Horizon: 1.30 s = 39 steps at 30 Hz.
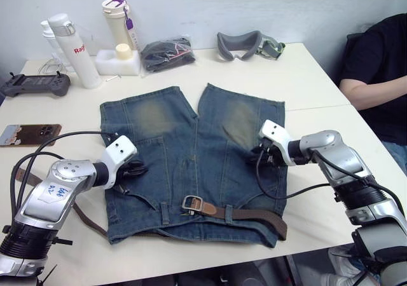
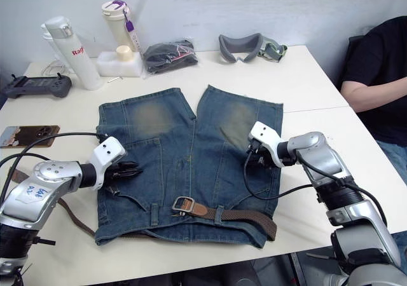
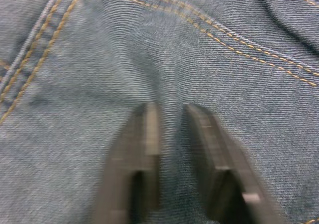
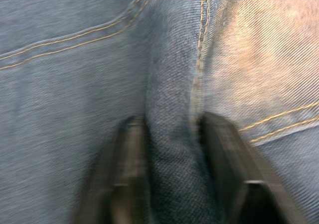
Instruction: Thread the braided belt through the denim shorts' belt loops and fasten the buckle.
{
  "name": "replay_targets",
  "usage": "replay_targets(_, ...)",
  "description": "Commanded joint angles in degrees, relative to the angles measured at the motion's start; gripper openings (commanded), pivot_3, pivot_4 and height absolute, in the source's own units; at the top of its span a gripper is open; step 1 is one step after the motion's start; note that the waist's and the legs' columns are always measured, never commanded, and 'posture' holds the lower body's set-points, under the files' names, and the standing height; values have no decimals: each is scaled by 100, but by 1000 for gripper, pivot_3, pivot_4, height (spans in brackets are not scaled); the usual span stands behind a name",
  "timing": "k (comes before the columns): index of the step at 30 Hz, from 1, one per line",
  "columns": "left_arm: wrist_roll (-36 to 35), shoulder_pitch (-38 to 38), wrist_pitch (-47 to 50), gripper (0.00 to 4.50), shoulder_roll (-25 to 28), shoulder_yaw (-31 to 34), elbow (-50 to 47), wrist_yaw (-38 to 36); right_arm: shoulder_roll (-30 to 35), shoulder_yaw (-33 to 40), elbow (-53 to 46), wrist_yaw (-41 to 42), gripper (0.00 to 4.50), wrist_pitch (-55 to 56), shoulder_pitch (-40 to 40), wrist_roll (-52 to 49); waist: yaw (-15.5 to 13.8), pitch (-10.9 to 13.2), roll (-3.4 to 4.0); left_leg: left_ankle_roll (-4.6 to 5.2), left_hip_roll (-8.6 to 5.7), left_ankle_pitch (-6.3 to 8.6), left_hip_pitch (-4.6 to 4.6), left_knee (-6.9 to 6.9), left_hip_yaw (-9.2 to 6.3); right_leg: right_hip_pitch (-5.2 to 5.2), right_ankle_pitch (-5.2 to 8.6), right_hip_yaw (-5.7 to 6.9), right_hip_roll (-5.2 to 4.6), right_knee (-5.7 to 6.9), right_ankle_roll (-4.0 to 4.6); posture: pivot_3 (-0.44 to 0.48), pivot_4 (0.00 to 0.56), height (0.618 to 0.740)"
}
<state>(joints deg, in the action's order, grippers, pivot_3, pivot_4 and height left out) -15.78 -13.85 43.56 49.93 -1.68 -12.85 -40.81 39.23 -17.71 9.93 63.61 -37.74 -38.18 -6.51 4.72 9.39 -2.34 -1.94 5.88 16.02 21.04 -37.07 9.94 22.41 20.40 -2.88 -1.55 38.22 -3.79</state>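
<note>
The belt [image 1: 245, 213] lies along the waistband of the shorts [image 1: 191, 165] at the near table edge, passing under at least one loop [image 1: 227, 212] on the right half, with its buckle [image 1: 192, 204] resting at the centre front. Its other end trails out past the left hip and off toward the left arm. That layout suggests the right side is threaded and the buckle is parked at the fly, waiting for the free end to be brought round.

Just beyond the waistband, the left pincer [image 3: 172, 134] sits on the left hip with its fingers [image 3: 144, 149] a narrow gap apart, closing on a small raised fold of denim between them. The belt tail runs behind and below it, but this arm is probably taking hold of the shorts, not fetching the strap.

The right pincer [image 4: 172, 134] is on the right leg, farther from the waistband than the belt is, and is clamped on a raised ridge of denim along a stitched seam. Pinching that fold likely lets it tug the shorts taut or shift them.

Beyond both pincers stand bottles [image 1: 70, 41], a black bundle [image 1: 166, 53] and goggles [image 1: 248, 44]; a person [image 1: 378, 76] sits beyond the right arm.
</note>
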Motion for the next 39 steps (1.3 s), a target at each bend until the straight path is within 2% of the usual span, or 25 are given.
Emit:
replay_targets(1, -270, 325, 450, 0, -137, 131, -216, -68, 198, -320, -22, 409, 95, 443, 229, 175, -3, -17, 11, 2, 2, 7, 2, 0, 0, 0, 0, 1, 0, -5, 0, 0, 150, 730)
replay_targets(5, -597, 62, 631, 0, -572, 710, -157, 158, 34, -25, 717, 296, 86, 1301, -506, 306, 3, -5, 25, 8, -4, 19, 13, -1, 9, 3, 1, 0, 3, -24, -1, 0, 150, 730)
replay_targets(11, -197, -1015, 196, 0, -1207, 897, 798, 974, -557, 69, 2818, -473, 86, 2851, -1824, 842, 23, 88, 27, 19, -15, -14, 26, -15, 16, 18, -30, -9, 3, -18, -23, 0, 150, 730)
replay_targets(19, 478, -2302, -805, 0, -1660, 428, 2585, 1368, -1073, 68, 5075, -1137, 86, 4040, -2744, 1340, 25, 97, 34, 15, -9, -25, 49, -3, 35, 45, -33, -2, 9, -24, -30, 0, 150, 730)
replay_targets(24, 657, -2270, -755, 0, -1655, 80, 2786, 1056, -1286, 299, 5648, -1370, 86, 4356, -2842, 1345, 41, 99, 38, 15, -8, -25, 69, 0, 86, 111, -27, -14, 9, -3, -38, 0, 150, 730)
replay_targets(26, 580, -2053, -570, 744, -1531, 6, 2501, 767, -1350, 435, 5715, -1261, 1126, 4368, -2838, 1260, 56, 101, 41, 15, -5, -25, 71, -1, 94, 119, -27, -21, 10, 10, -39, 0, 150, 730)
replay_targets(27, 543, -1993, -506, 1086, -1507, 20, 2405, 709, -1366, 484, 5732, -1202, 1471, 4355, -2838, 1242, 77, 101, 42, 15, -4, -25, 71, 1, 95, 121, -27, -25, 11, 19, -39, 0, 150, 730)
replay_targets(31, 205, -1769, -72, 2934, -1297, 368, 1878, 434, -1278, 661, 5599, -917, 3434, 4393, -2884, 1200, 160, 102, 42, 14, -8, -25, 66, -17, 98, 120, -26, -31, 8, 46, -40, 0, 150, 730)
replay_targets(32, 131, -1730, 9, 3094, -1215, 478, 1729, 384, -1237, 725, 5548, -871, 3685, 4394, -2909, 1167, 193, 108, 45, 12, -9, -27, 65, -21, 98, 120, -26, -33, 7, 56, -40, 0, 150, 730)
replay_targets(33, 15, -1710, 96, 3738, -1132, 633, 1563, 335, -1193, 807, 5472, -778, 4384, 4342, -2944, 1102, 194, 108, 45, 9, -9, -30, 63, -24, 98, 122, -26, -36, 8, 65, -40, 0, 150, 730)
replay_targets(34, -138, -1713, 197, 3914, -1078, 815, 1423, 284, -1159, 914, 5382, -563, 4461, 4191, -2974, 973, 208, 118, 49, 9, -9, -30, 63, -24, 97, 122, -26, -35, 8, 66, -40, 0, 150, 730)
replay_targets(35, -305, -1709, 268, 4371, -1007, 988, 1284, 181, -1115, 1016, 5252, -270, 4500, 3967, -2995, 825, 217, 134, 47, 6, -10, -35, 60, -22, 97, 122, -26, -35, 9, 70, -40, 0, 150, 730)
replay_targets(39, -950, -1430, 523, 4464, -642, 1297, 576, -494, -873, 1187, 4145, 1017, 4500, 2914, -2735, 265, 263, 152, 50, 1, -8, -40, 61, -11, 92, 127, -26, -35, 12, 75, -38, 0, 150, 730)
